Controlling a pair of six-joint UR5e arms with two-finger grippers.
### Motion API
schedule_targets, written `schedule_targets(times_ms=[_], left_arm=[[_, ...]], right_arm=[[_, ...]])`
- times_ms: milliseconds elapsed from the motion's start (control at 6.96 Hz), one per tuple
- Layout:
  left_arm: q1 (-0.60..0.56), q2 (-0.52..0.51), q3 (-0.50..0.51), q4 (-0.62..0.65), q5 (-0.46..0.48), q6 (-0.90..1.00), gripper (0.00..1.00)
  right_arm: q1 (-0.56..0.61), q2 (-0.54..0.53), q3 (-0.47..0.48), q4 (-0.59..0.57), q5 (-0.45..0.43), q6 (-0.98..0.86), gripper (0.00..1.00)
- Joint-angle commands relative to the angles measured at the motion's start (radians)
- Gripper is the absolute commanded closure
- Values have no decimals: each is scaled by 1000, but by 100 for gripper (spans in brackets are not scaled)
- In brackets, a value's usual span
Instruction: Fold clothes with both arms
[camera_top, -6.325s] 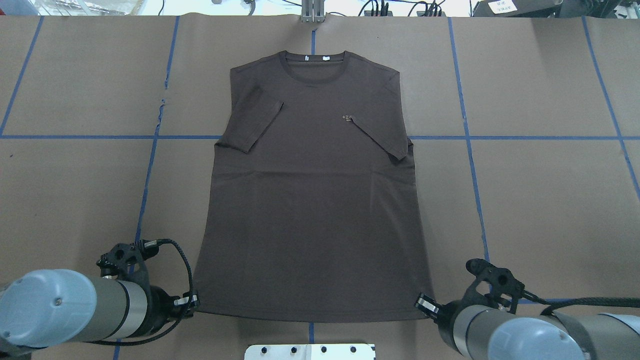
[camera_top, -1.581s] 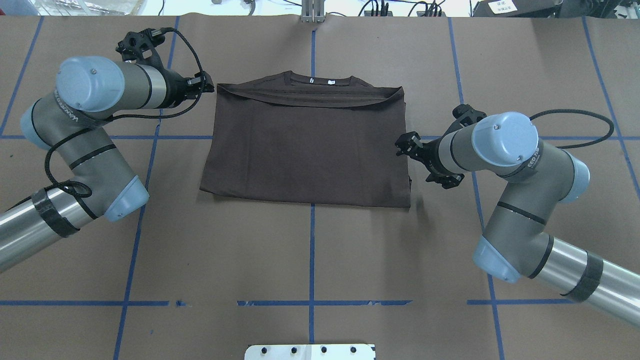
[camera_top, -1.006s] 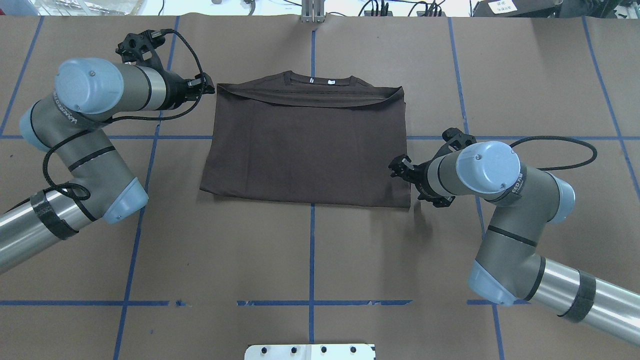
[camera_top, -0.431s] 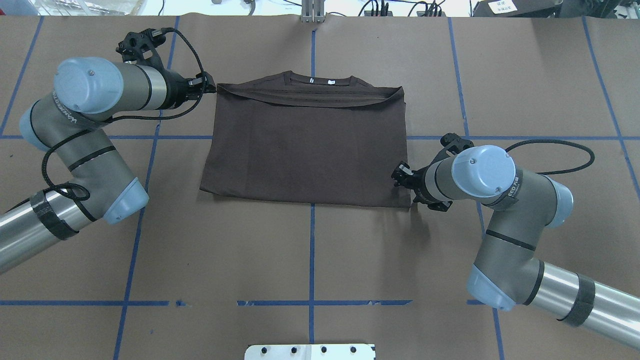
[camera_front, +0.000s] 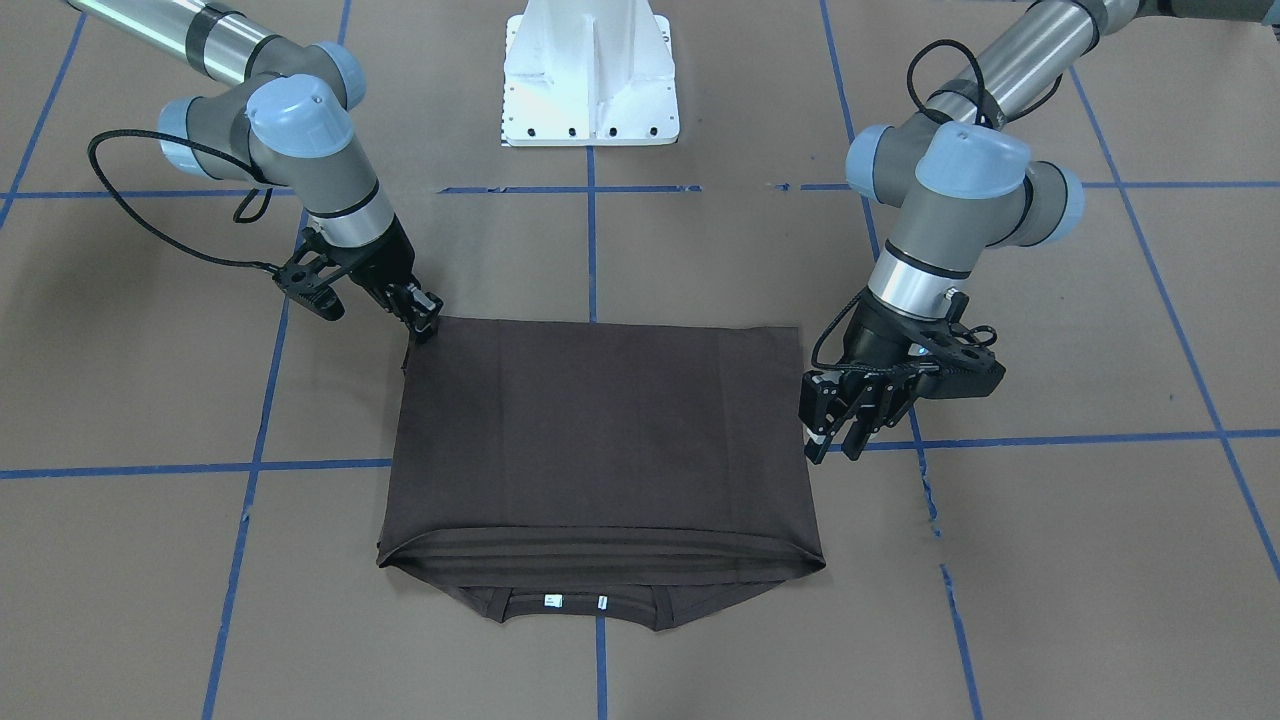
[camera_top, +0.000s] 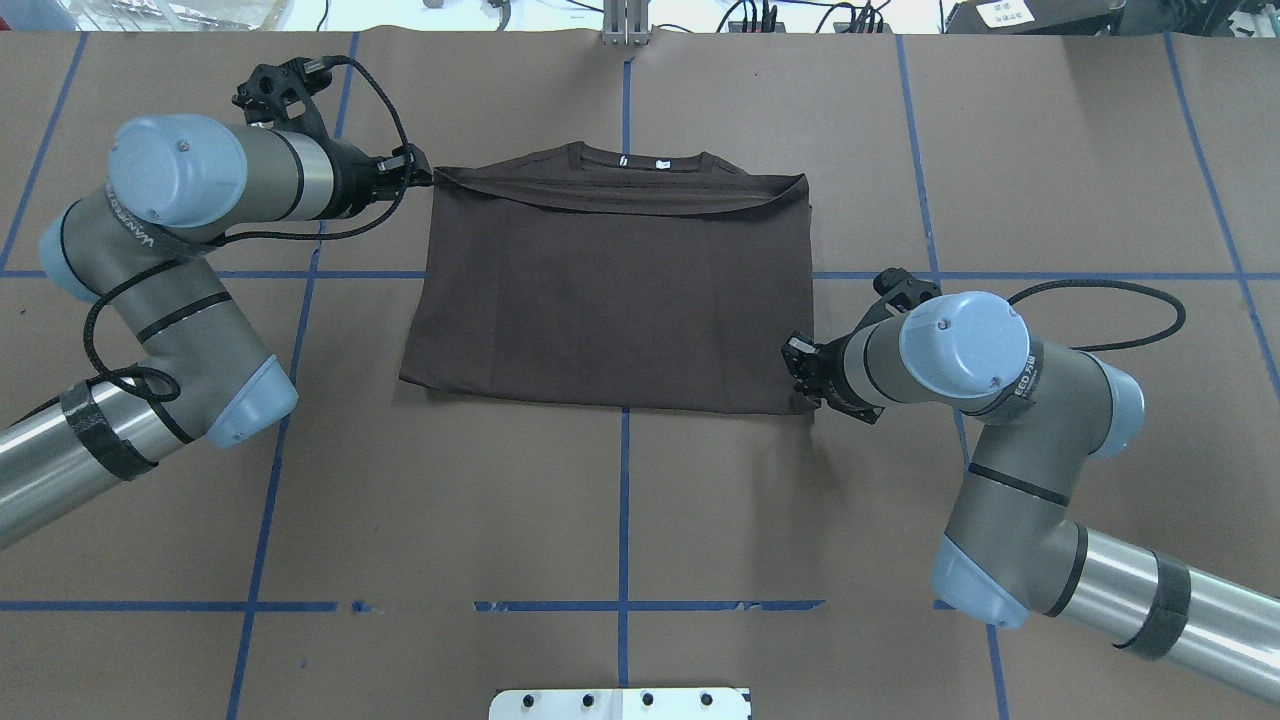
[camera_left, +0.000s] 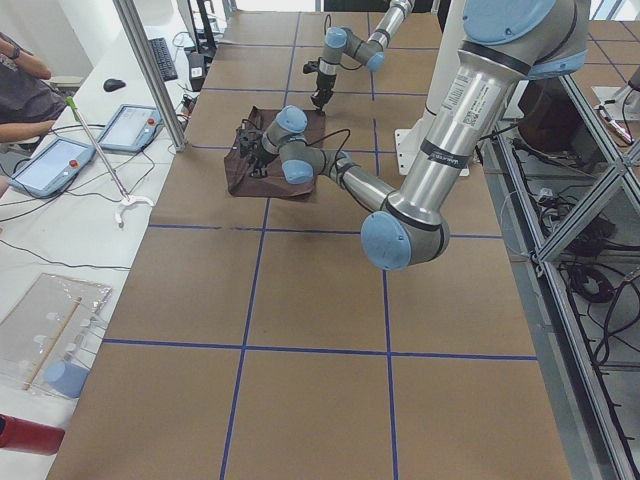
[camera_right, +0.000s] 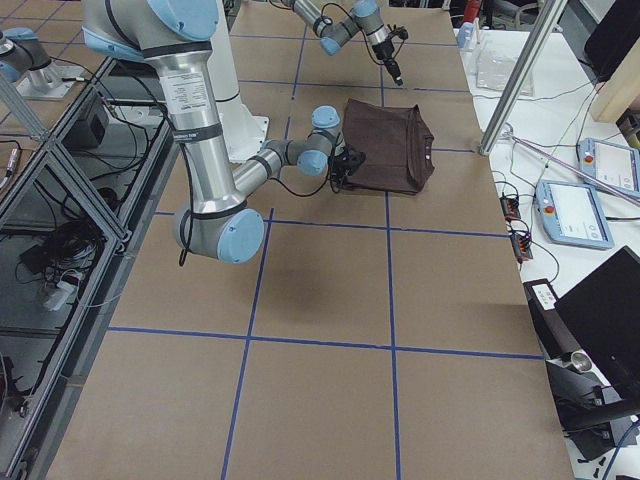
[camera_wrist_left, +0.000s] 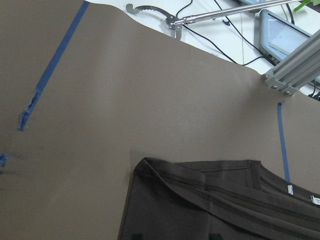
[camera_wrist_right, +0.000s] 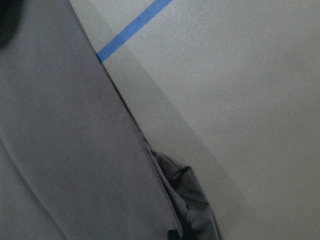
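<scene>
The dark grey-brown T-shirt (camera_top: 610, 300) lies folded in half on the table, its hem up by the collar and white tags (camera_front: 575, 600). My left gripper (camera_top: 422, 177) hovers open just outside the shirt's far-left corner; the left wrist view shows that corner (camera_wrist_left: 210, 210) lying flat and free. The front view shows its fingers (camera_front: 822, 425) spread. My right gripper (camera_top: 803, 368) is down at the near-right corner of the fold. It looks shut on that corner (camera_front: 427, 325). The right wrist view shows bunched cloth (camera_wrist_right: 185, 200) right at the tips.
Brown paper with blue tape lines (camera_top: 623, 520) covers the table. The white pedestal base (camera_front: 590, 70) stands at the robot's side. A metal post (camera_top: 625, 25) rises at the far edge. Tablets and cables (camera_left: 45, 165) lie beyond the far edge.
The hem has been folded up to the collar. My right gripper has moved from the shirt's right edge down to the near-right fold corner and closed. The left gripper has moved to the far-left corner and opened.
</scene>
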Motion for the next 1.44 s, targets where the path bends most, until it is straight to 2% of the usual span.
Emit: schedule_targets(times_ms=[0,144,288,431,575,719,862,1006,1150,1294], left_arm=[[2,0,2,-2,-1,-1,46],[3,0,1,-2,-1,-1,46],[14,-4,-1,-2,-2,-2,46],[23,-5,-2,-2,-4,-2,46],[29,-8,-2,-2,-4,-2,46],[35,-13,-4,-2,-5,-2,46],[43,-13,-30,1,-19,-4,46],[66,-7,-65,11,-80,-81,46],[92,9,-147,15,-114,-175,44],[192,73,-239,32,-111,-284,42]], right_arm=[[-9,-50,106,-3,133,1,100],[-15,-128,219,-5,164,2,100],[-71,-229,359,-6,188,4,100],[-117,-335,445,-3,283,2,100],[-163,-395,482,16,403,-5,100],[-263,-398,475,18,398,1,44],[-262,-401,471,17,346,1,0],[-213,-395,468,15,326,1,0],[-123,-387,487,20,292,4,0],[-77,-381,493,20,195,4,0]])
